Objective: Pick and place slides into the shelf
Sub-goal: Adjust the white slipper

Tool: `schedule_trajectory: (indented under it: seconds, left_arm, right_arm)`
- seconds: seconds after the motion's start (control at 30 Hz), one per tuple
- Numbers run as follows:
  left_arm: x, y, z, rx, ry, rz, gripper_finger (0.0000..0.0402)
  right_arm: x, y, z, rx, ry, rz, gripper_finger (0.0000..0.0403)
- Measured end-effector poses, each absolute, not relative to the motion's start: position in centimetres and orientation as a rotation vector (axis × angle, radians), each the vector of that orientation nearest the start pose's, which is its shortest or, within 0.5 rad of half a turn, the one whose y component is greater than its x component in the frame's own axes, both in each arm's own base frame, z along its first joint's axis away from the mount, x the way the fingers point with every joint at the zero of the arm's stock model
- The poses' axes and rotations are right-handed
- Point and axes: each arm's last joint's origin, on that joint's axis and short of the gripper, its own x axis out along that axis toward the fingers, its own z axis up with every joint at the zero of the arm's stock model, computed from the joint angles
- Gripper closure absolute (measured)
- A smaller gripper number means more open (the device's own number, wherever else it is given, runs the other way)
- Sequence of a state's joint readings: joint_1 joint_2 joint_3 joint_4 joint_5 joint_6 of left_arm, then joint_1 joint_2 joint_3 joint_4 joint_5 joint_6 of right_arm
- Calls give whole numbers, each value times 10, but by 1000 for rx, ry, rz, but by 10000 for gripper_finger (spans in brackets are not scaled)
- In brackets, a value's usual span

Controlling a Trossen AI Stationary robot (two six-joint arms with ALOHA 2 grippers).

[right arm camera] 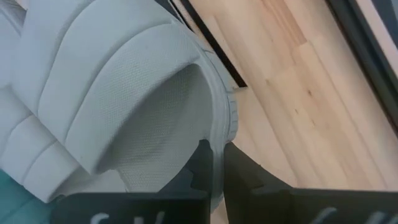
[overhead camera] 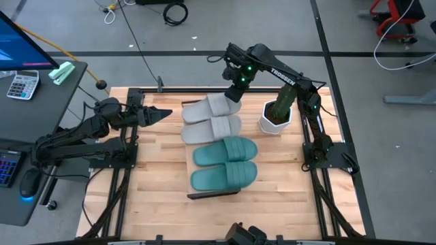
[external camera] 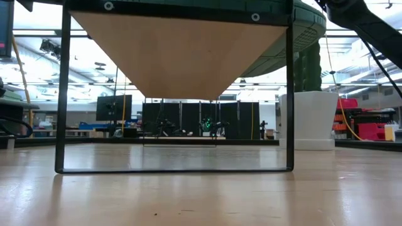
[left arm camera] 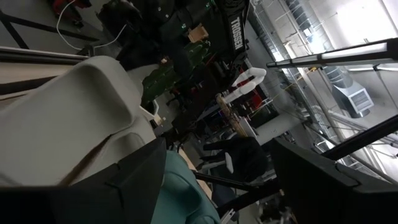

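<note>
4 slides point(overhead camera: 219, 139) hide shelf point(overhead camera: 211, 195), right jaws point(overhead camera: 234, 92) gripping one.

The pale grey slides point(overhead camera: 211, 117) and teal-green slides point(overhead camera: 225, 163) are matt rubber; the strap lining is finely textured. The shelf point(external camera: 179, 53) is smooth light wood with dark trim. The tabletop point(overhead camera: 157, 177) is satin wood.
</note>
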State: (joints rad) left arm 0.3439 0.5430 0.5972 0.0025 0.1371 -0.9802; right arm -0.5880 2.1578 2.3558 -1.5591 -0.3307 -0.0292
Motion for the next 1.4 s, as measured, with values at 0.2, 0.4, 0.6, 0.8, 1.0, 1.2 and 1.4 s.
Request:
schedule_trajectory:
  seconds: [0.2,0.4,0.6,0.8,1.0,1.2,1.4]
  left_arm:
    - [125,41,319,-963,-152,163,108]
    - [125,41,319,-963,-152,162,108]
    - [125,41,319,-963,-152,163,108]
    - [125,41,319,-963,-152,163,108]
    - [125,41,319,-963,-152,163,108]
    - [125,41,319,-963,-153,163,108]
    - [125,41,319,-956,-152,164,108]
  right_arm:
    - [350,-222,337,594,1224,-203,386]
    - [349,-222,337,645,1215,-177,386]
    - [349,-222,337,673,1216,-191,386]
    - [350,-223,323,705,1258,-198,386]
    - [352,-224,308,715,1275,-198,386]
    - [355,-225,310,708,1245,-211,380]
    - [356,-225,310,724,1240,-193,384]
